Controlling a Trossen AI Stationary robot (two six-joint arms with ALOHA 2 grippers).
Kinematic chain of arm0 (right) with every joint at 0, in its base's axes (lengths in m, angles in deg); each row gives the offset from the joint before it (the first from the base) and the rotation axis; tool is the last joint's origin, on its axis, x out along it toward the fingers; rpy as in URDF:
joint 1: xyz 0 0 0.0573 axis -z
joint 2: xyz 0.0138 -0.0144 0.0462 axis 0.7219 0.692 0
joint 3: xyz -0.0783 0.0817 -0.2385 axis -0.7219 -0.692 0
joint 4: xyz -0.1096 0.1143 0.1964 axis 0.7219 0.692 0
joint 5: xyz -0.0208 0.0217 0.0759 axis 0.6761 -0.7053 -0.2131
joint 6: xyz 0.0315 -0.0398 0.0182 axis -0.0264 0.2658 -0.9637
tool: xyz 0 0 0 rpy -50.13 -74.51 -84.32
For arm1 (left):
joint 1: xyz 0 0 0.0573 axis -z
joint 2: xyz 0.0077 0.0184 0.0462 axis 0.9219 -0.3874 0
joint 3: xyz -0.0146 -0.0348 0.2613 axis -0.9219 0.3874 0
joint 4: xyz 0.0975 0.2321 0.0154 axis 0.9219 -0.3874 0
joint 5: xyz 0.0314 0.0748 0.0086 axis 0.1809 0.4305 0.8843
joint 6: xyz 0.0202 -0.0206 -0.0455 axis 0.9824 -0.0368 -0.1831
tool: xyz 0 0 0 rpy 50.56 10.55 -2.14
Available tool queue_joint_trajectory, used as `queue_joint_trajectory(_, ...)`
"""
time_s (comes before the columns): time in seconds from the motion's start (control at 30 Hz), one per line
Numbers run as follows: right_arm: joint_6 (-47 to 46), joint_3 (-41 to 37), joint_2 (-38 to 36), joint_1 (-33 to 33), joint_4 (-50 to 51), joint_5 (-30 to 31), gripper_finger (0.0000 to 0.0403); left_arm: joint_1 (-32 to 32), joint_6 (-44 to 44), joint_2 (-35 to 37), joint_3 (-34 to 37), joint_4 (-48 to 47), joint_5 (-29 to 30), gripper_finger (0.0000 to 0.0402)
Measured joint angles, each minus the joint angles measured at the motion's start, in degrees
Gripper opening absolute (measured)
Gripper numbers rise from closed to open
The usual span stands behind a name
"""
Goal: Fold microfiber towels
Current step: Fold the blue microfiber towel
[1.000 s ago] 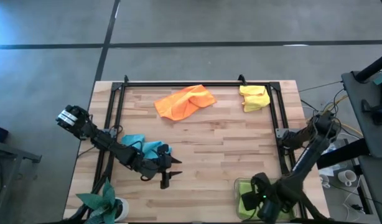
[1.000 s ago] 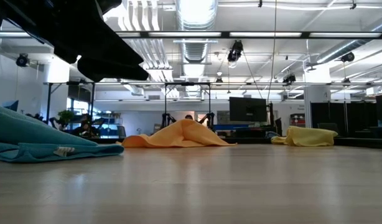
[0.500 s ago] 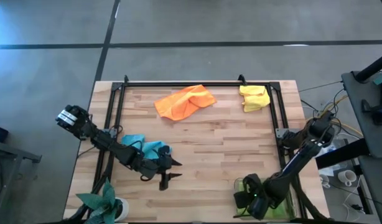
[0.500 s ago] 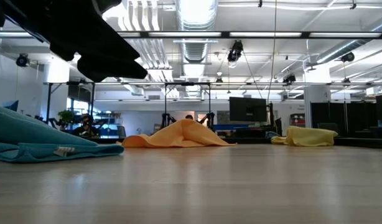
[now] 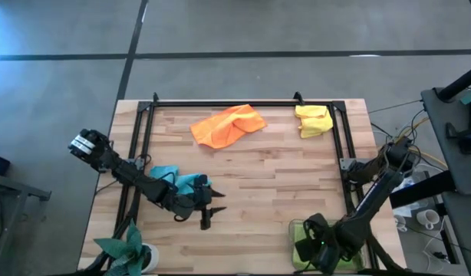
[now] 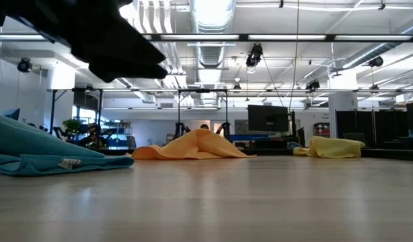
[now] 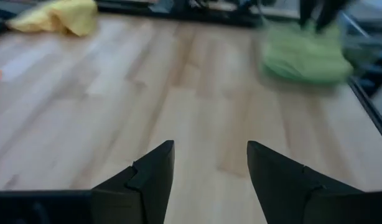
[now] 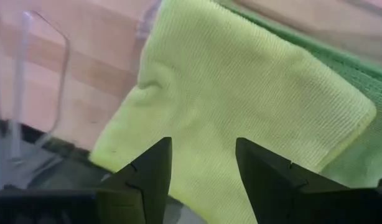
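My left gripper (image 5: 212,216) is open and empty above bare wood, just right of the light blue towel (image 5: 178,182), which lies crumpled at the table's near left and also shows in the low view (image 6: 31,151). An orange towel (image 5: 228,125) lies bunched at the far middle, a yellow towel (image 5: 314,120) at the far right. My right gripper (image 5: 306,249) is open over a folded yellow-green towel (image 8: 241,93), which lies on a green one (image 8: 359,74) in the clear tray (image 8: 60,62) at the near right. I cannot tell whether its fingers touch the cloth.
A black metal frame (image 5: 220,102) runs along the table's far, left and right sides. A small green plant (image 5: 132,245) stands at the near left corner. Bare wood (image 5: 266,184) lies in the table's middle. The left wrist view shows the green towels (image 7: 303,56) ahead.
My left arm has barely moved. My right gripper has swung a little toward the table's left and back again over the tray. No towel has moved.
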Motion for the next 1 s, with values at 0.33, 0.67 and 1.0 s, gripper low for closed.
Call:
queue_joint_trajectory(0.33, 11.9, 5.5, -2.7, 0.7, 12.6, 3.0, 0.0168, 0.0, 2.5, 0.0, 0.1, 9.7, -7.4, 0.0187)
queue_joint_trajectory(0.67, 20.2, 13.7, -8.5, 7.4, 19.0, 11.4, 0.017, -0.1, 7.3, -1.6, 1.0, 16.5, -7.3, 0.0187)
queue_joint_trajectory(1.0, 57.9, 11.4, -8.4, 30.5, 14.5, 25.7, 0.0203, -0.8, 7.4, 17.0, 11.0, 16.0, 5.8, 0.0187)
